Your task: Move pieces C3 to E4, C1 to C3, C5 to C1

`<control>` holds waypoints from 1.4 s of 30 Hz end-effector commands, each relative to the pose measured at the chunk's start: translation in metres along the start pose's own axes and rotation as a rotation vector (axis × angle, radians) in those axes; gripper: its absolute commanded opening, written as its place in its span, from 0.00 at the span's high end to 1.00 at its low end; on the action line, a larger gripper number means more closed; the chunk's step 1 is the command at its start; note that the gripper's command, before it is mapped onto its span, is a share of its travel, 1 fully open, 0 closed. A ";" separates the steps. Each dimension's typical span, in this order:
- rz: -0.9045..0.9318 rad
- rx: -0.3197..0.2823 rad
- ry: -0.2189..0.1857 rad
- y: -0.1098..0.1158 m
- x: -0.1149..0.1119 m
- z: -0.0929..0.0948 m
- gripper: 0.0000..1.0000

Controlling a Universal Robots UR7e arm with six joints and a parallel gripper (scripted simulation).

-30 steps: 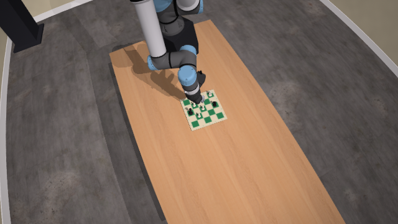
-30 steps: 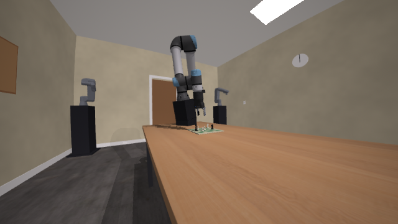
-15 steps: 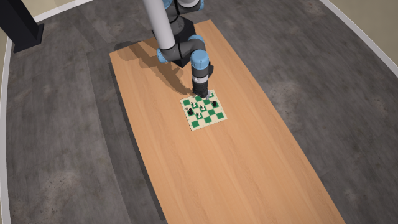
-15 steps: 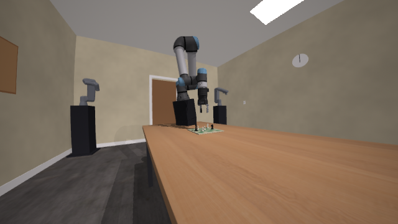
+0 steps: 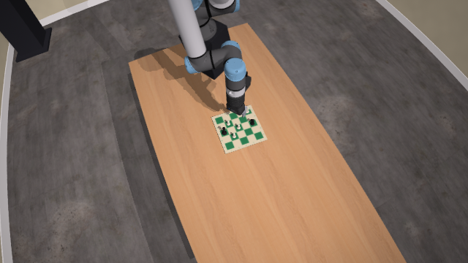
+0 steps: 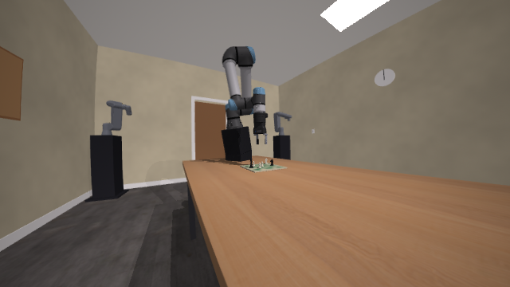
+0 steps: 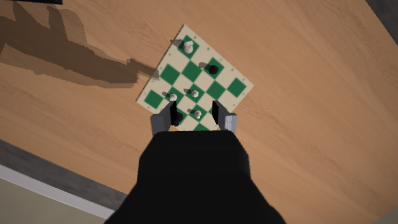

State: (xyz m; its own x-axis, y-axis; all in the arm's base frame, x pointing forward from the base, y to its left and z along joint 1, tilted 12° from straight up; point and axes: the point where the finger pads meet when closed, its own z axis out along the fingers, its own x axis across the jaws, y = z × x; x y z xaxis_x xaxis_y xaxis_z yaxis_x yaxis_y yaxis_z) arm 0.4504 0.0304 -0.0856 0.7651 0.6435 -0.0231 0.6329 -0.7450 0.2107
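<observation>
Arm of grey tubes, dark joints and blue caps [image 5: 186, 27] [image 6: 232, 77] reaches out from its black base and bends at the elbow, and we see its wrist pointing down over the board. The tool, a dark two-finger gripper [image 5: 236, 112] [image 6: 261, 139] [image 7: 194, 108], hangs above the pieces with its fingers downward. It is released, its fingers spread wide, and we find nothing gripped between them. In the exterior view we see a gap between its fingertips and the pieces, so it touches none.

Below lies the green-and-cream checkered board [image 5: 264, 139] [image 6: 255, 171] [image 7: 247, 86], flat on the wooden surface [image 5: 274, 183] [image 6: 319, 207] [image 7: 300, 65]. On C3, the centre square, we have a small white piece [image 5: 238, 126] [image 6: 262, 163] [image 7: 195, 93], upright. A tall black piece [image 5: 224, 131] [image 6: 251, 163] [image 7: 177, 118] and a shorter black piece [image 5: 252, 122] [image 6: 272, 163] [image 7: 213, 69] stand at the middle of opposite edges, in line with the centre. We take these two squares for C1 and C5, but the edge lettering is too small for us to tell which is which.

A white piece on a corner square [image 5: 248, 111] [image 6: 266, 161] [image 7: 188, 47] stands near the shorter black one. Two more small white pieces stand diagonally off the centre, on the tall black piece's side.

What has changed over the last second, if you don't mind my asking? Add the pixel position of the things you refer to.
The black two-finger gripper [image 5: 237, 112] [image 6: 261, 139] [image 7: 194, 108] moved rightward in the top and exterior views, and its tilt straightened. The small black and white chess pieces [image 5: 252, 122] [image 6: 272, 163] [image 7: 213, 69] and green-and-cream board [image 5: 238, 148] [image 6: 256, 171] [image 7: 245, 86] visibly stayed put.
</observation>
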 end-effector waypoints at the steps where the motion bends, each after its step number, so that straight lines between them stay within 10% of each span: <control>1: -0.004 -0.001 0.001 0.000 0.000 0.000 0.00; 42: -0.623 -0.001 0.001 -0.005 -0.013 0.010 0.00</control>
State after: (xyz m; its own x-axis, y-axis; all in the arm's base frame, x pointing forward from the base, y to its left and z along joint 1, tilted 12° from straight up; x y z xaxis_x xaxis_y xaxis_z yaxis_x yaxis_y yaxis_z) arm 0.4398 0.0250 -0.0946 0.3549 0.9262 -0.1270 0.9276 -0.3319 0.1714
